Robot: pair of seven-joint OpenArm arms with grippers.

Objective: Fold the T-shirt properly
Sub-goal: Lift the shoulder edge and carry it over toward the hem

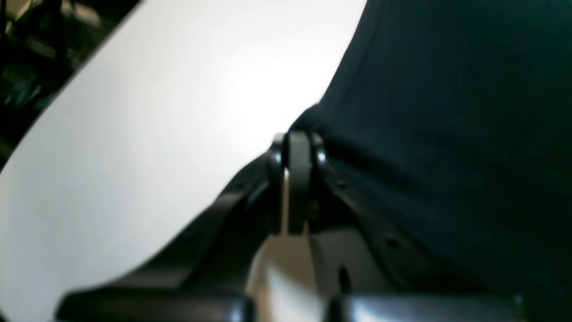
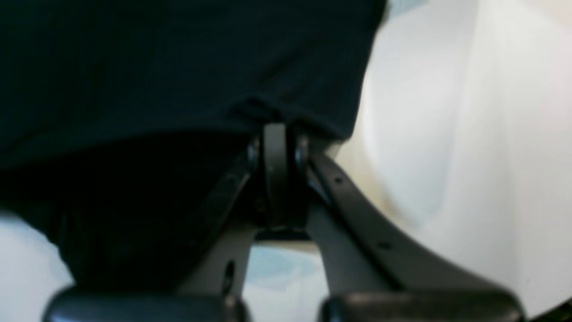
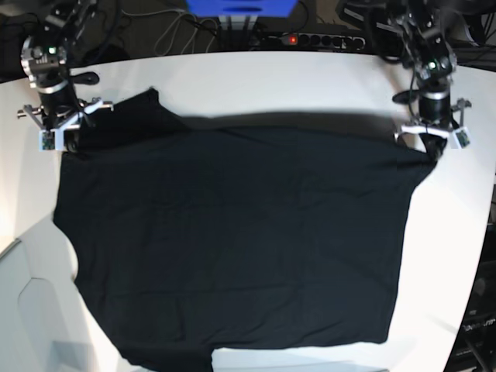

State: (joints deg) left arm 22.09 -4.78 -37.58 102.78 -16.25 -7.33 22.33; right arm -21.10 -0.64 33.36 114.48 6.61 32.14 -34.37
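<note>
A: Where's the T-shirt (image 3: 232,240)?

B: Partly on the white table (image 3: 310,85), far edge held up in the air, black side up, no print or tag visible. Covers most of the tabletop; the far edge runs between the two arms, the near edge hangs at the bottom of the base view.

A: Arm poses?

B: Both sit at the far corners, wrists pointing down at the cloth. Right gripper (image 3: 66,143) is on the base view's left, at the shirt's far-left corner by the sleeve. Left gripper (image 3: 434,151) is on the base view's right, at the far-right corner.

A: Fingers?

B: Left wrist cam: the left gripper's (image 1: 297,147) fingers are pressed together with the shirt (image 1: 447,134) edge bunched at the tips, so it's pinching cloth, white table (image 1: 156,134) beside it. Right wrist cam is the same: right gripper (image 2: 277,138) clamped tight on the hem of the shirt (image 2: 178,67), with a small fold right above the tips.

A: Cloth lifted?

B: Yes, going by the base view. Corners look pulled well up at both grips, blurry tho.
</note>
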